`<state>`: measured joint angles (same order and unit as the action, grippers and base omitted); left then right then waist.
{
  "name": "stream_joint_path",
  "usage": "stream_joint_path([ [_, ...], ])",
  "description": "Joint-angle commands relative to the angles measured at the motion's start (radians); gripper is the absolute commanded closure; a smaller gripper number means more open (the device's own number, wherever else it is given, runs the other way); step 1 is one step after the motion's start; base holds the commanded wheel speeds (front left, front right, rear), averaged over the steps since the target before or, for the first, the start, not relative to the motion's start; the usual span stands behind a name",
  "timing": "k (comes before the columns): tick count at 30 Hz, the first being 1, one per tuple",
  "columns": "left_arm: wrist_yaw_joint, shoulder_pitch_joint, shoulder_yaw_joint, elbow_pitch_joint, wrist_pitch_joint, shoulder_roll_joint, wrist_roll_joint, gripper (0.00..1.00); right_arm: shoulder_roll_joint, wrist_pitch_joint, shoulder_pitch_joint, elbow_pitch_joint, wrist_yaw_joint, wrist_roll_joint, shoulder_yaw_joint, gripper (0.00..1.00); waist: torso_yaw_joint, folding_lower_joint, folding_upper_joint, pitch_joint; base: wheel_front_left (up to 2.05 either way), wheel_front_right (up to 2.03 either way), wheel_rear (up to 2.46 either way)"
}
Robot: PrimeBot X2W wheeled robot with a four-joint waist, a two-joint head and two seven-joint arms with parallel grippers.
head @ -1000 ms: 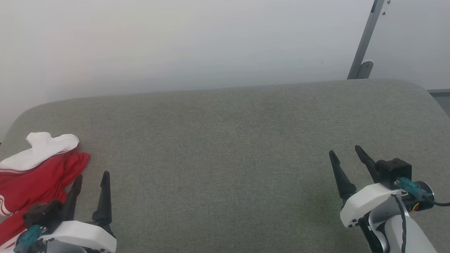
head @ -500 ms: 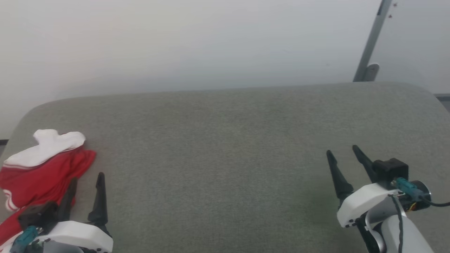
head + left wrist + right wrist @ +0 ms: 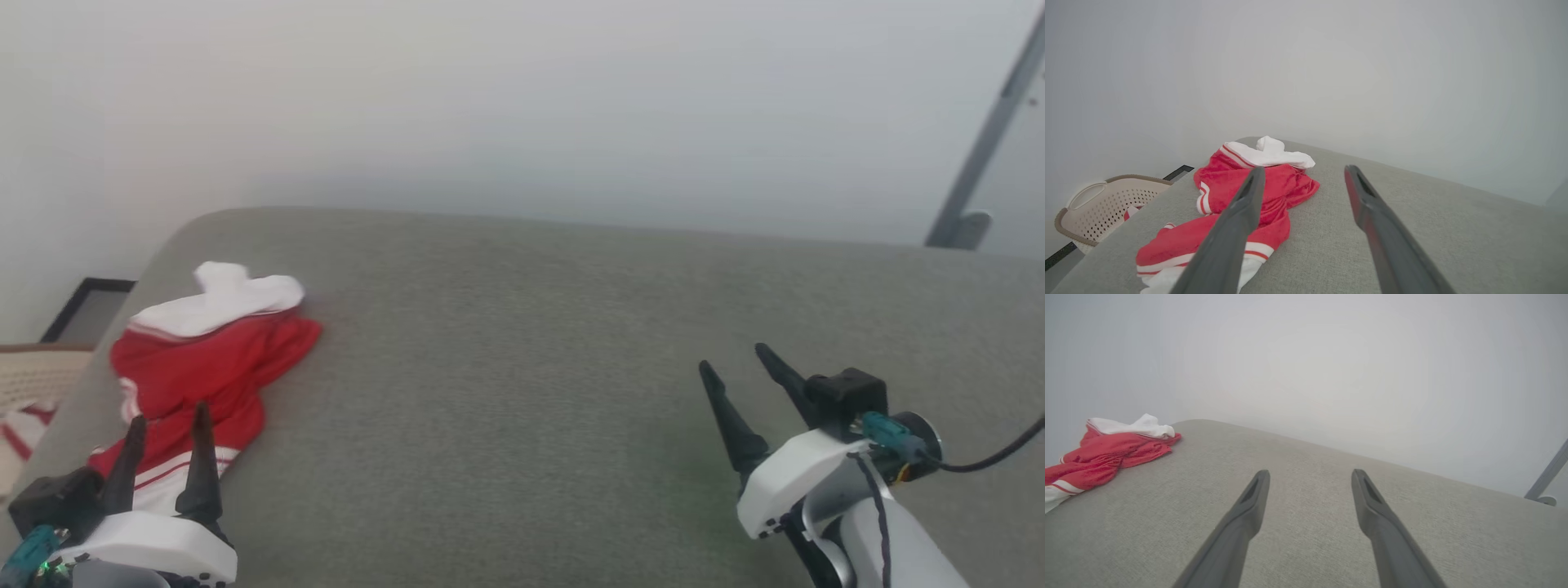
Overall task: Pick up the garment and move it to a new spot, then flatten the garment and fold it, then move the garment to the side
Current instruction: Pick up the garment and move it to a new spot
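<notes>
Pick-up is being set up: crumpled red-and-white jersey garment (image 3: 212, 367) just beyond the wide-spread left hand (image 3: 167, 416) — a forward reach is being required.

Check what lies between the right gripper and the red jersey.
Nothing but bare grey fabric surface. In the head view the right gripper, jaws open, and the crumpled red jersey are separated by that empty stretch; the right wrist view agrees.

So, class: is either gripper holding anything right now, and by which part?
Nothing is held. The left gripper and right gripper both stand open and empty; the shirt lies loose on the grey surface.
</notes>
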<state>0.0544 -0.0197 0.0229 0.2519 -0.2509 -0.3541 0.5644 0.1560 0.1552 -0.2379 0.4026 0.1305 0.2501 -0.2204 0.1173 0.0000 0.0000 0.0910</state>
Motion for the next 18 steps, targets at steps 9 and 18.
stream_joint_path([
  [9, 0.014, 0.041, -0.011, -0.032, 0.015, -0.016, 0.019, 0.0, -0.017, 0.016, -0.017, 0.031, 0.0, 0.024, -0.052, 0.0, 0.119, 0.0, 0.0, 0.032, 0.0, 0.0, 0.0],
  [18, 0.029, 0.047, -0.008, -0.063, 0.036, -0.018, 0.027, 0.0, -0.012, 0.026, -0.02, 0.043, 0.0, 0.028, -0.055, 0.0, 0.146, 0.0, 0.0, 0.023, 0.0, 0.0, 0.0],
])
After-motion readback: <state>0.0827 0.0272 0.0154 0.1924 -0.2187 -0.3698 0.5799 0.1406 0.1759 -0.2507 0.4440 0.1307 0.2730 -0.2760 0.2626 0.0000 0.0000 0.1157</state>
